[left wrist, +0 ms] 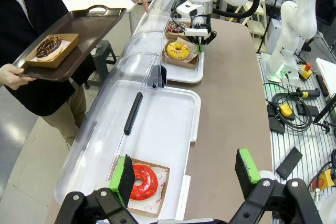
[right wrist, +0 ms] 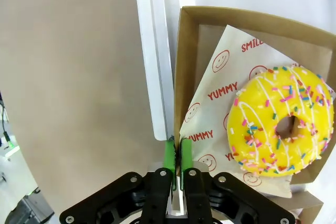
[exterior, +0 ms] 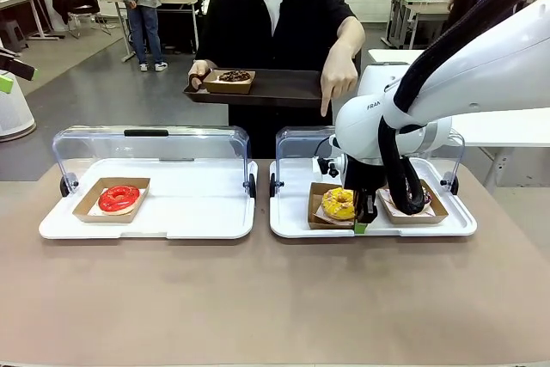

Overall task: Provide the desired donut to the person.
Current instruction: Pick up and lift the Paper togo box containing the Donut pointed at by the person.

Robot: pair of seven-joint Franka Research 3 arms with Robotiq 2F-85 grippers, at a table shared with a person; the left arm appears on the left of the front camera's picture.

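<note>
Fingers (right wrist: 169, 157) of the right gripper (right wrist: 176, 150) are squeezed tight on the side wall of a paper box (right wrist: 210, 24). The yellow donut (right wrist: 281, 121) sits in that box, at eleven o'clock from the pads. The box rests on a white tray (exterior: 288, 223). At twelve o'clock across the table, the person (exterior: 275, 27) points down with one hand (exterior: 338, 82). The left gripper (left wrist: 185, 174) has its fingers wide apart, holding nothing, with a red donut (left wrist: 142, 182) below it to the right.

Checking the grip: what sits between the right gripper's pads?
The cardboard box's wall beside the yellow donut, pinched between the green pads, in the right wrist view.
</note>
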